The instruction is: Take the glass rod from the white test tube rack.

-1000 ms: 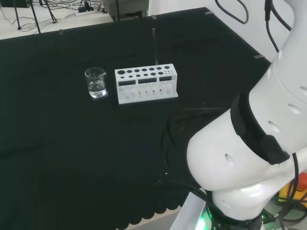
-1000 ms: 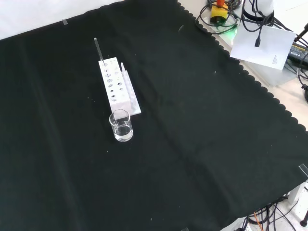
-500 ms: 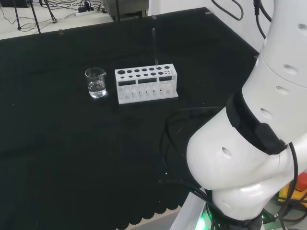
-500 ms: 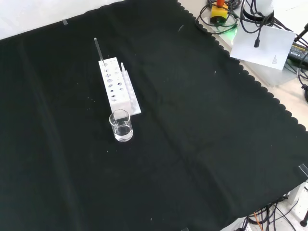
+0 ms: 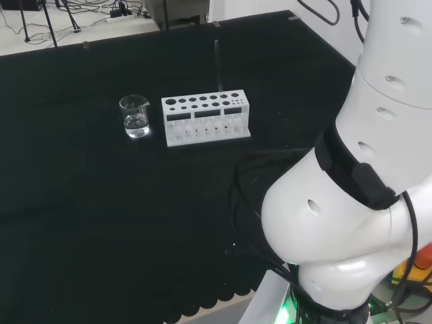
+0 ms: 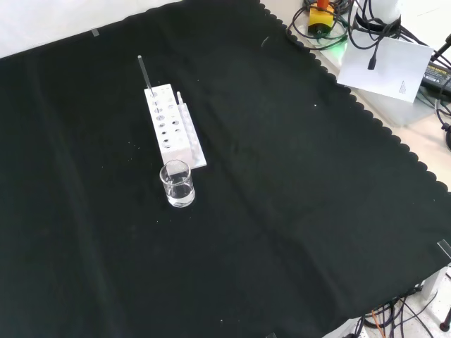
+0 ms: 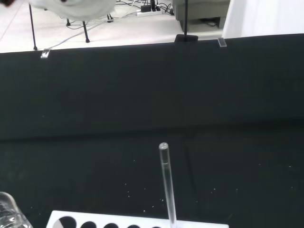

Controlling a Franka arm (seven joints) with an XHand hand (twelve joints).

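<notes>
Still in the rack (image 5: 206, 119): the rod (image 5: 217, 65) stands upright, nothing touching it.
Rod sits in a hole at the rack's right end in the head view, the far end in the front view (image 6: 144, 73), rising well above the top plate. Rack (image 6: 171, 126) lies on the black cloth (image 5: 101, 202), with a small beaker (image 5: 135, 116) just beside its left end in the head view, nearest the camera in the front view (image 6: 176, 183); it seems to hold a little clear liquid, hard to be sure. Wrist view looks at the rod (image 7: 167, 183) and the rack's top (image 7: 137, 220) from close by, with a blurred white bit of the hand (image 7: 71, 7) at the edge; cannot tell how its fingers are set. White arm links (image 5: 358, 189) bulk at the head view's right.
</notes>
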